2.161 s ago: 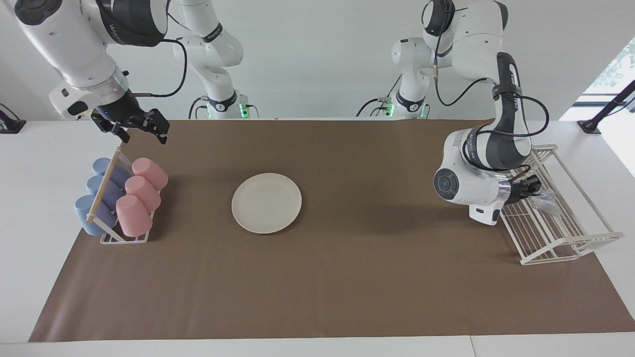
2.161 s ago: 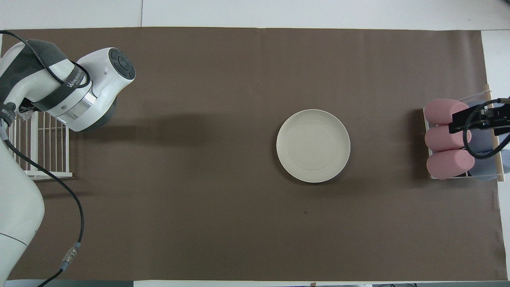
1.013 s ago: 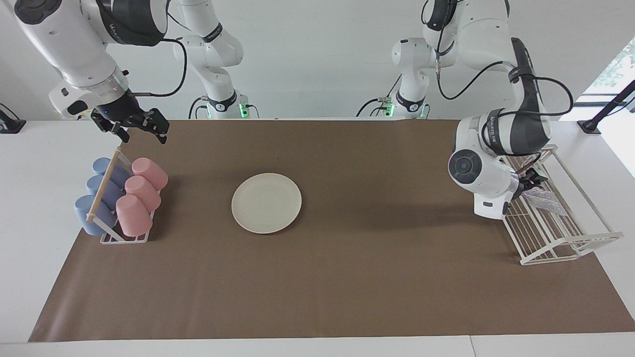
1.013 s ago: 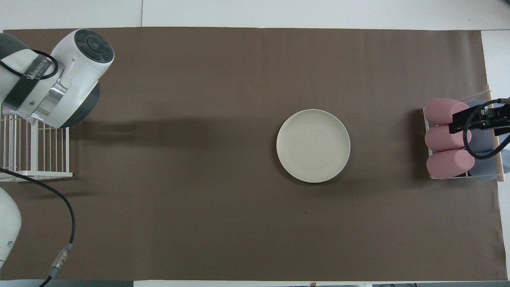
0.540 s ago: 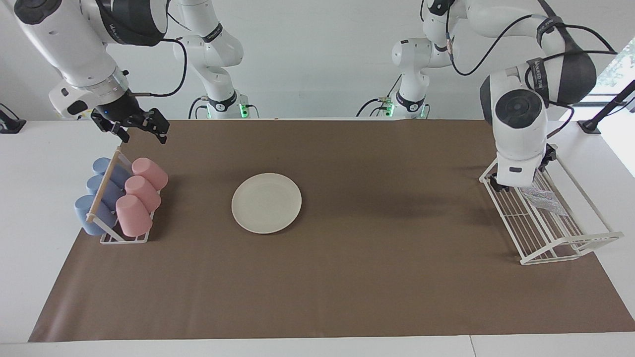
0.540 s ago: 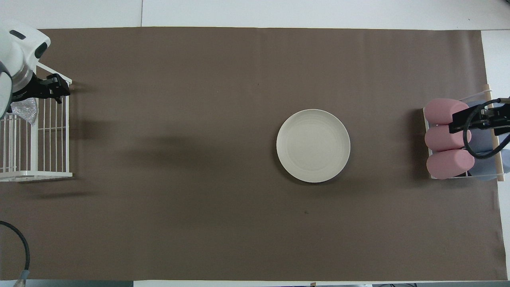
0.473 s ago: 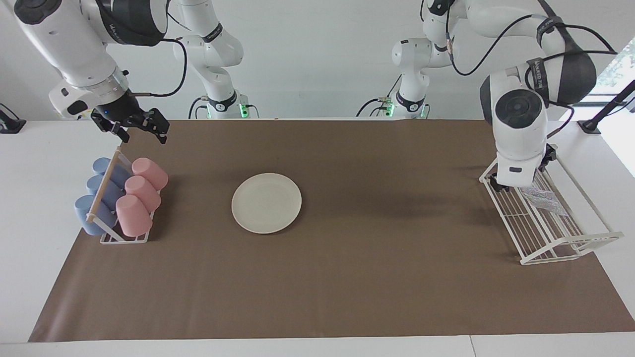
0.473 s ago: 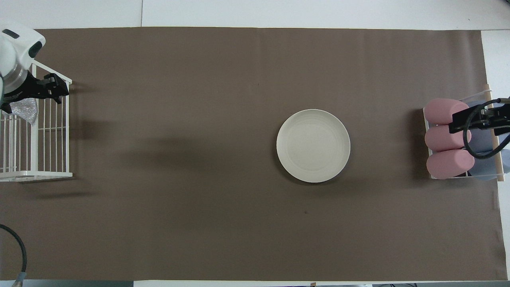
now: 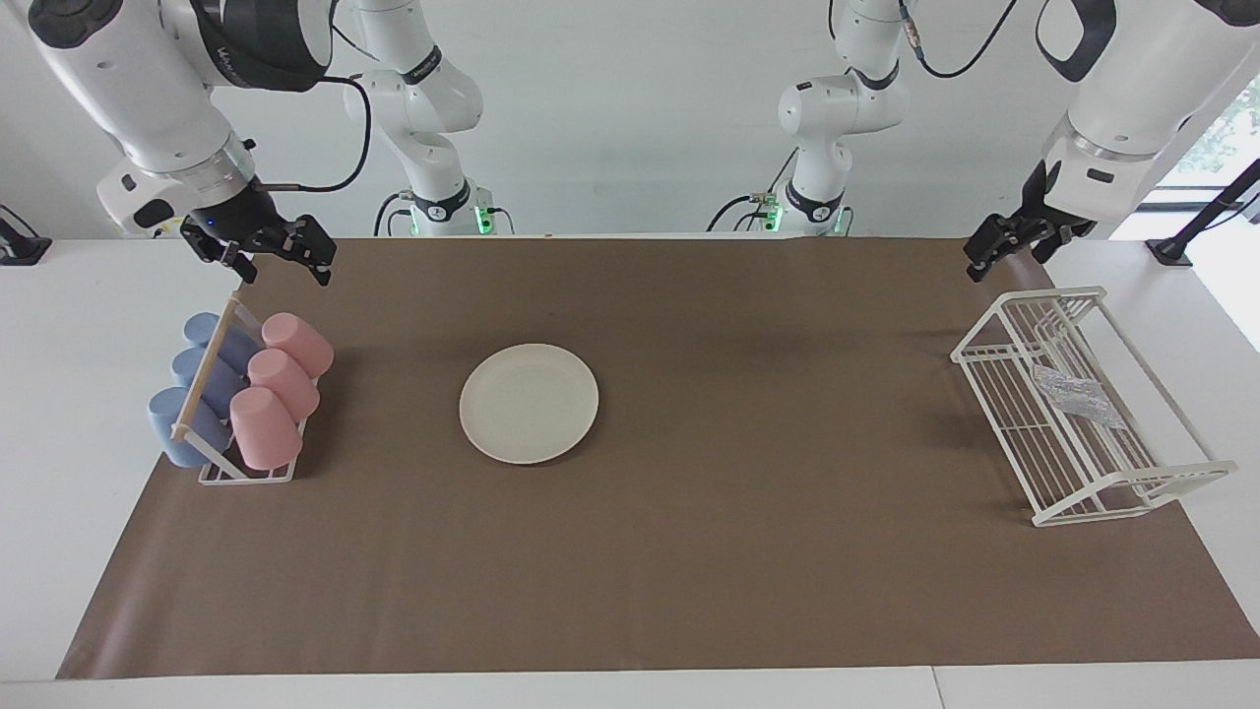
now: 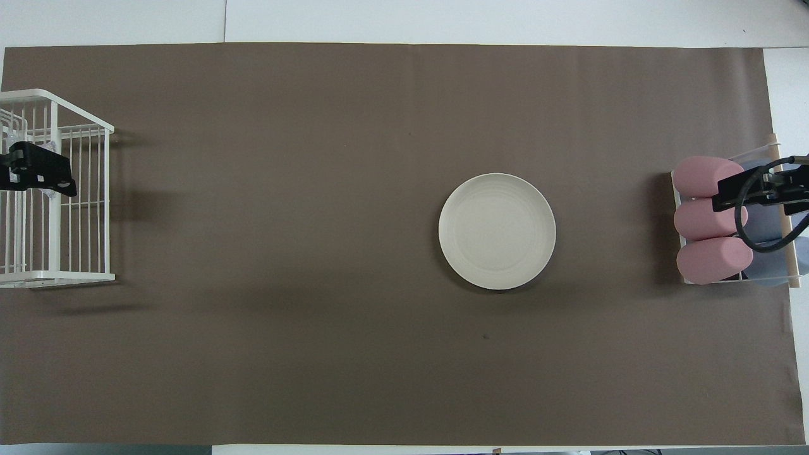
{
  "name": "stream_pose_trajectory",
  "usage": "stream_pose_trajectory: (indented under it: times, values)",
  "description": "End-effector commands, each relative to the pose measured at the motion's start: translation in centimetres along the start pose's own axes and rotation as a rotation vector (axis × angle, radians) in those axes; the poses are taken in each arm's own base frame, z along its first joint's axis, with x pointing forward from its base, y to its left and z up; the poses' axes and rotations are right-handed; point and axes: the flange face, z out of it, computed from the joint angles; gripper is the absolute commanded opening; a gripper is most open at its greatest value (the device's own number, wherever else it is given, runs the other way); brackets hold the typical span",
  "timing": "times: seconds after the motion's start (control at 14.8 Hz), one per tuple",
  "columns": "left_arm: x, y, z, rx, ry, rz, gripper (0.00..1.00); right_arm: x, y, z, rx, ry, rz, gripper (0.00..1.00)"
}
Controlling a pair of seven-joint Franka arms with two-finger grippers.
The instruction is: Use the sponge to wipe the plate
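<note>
The cream-white plate point(image 9: 529, 403) point(image 10: 497, 231) lies on the brown mat, toward the right arm's end. The sponge point(image 9: 1078, 397), a small silvery wrinkled piece, lies inside the white wire rack point(image 9: 1132, 483) at the left arm's end. In the overhead view the left gripper covers the sponge. My left gripper point(image 9: 1009, 258) point(image 10: 25, 174) hangs open and empty, high over the middle of the wire rack. At the other end, my right gripper point(image 9: 281, 268) point(image 10: 768, 189) waits open and empty above the cup rack.
A rack of pink and blue cups point(image 9: 241, 394) point(image 10: 711, 221) lying on their sides stands at the right arm's end. The white wire rack point(image 10: 63, 275) stands at the mat's edge at the left arm's end. Bare brown mat point(image 9: 748, 414) spreads between the plate and the wire rack.
The left arm rose from the wire rack and drew back toward its base with nothing in its gripper. The sponge stays in the rack. The right arm has not moved.
</note>
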Motion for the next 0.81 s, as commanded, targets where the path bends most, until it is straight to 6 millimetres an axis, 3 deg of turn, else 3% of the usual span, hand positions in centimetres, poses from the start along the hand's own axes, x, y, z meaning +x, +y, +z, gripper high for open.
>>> stream_pose_trajectory:
  times: [0.0,0.41,0.74]
  values:
    - [-1.9,0.0,-0.3,-0.059,-0.042,0.03,1.0,-0.8,-0.1,-0.1,-0.006,0.004,0.013,1.0]
    - [-2.4,0.9,1.9,-0.075,-0.005,0.04,1.0,-0.8,-0.1,-0.1,-0.006,0.004,0.013,1.0]
    - [-2.0,1.0,1.7,-0.079,0.005,0.043,1.0,-0.8,-0.1,0.0,-0.006,0.002,0.013,1.0]
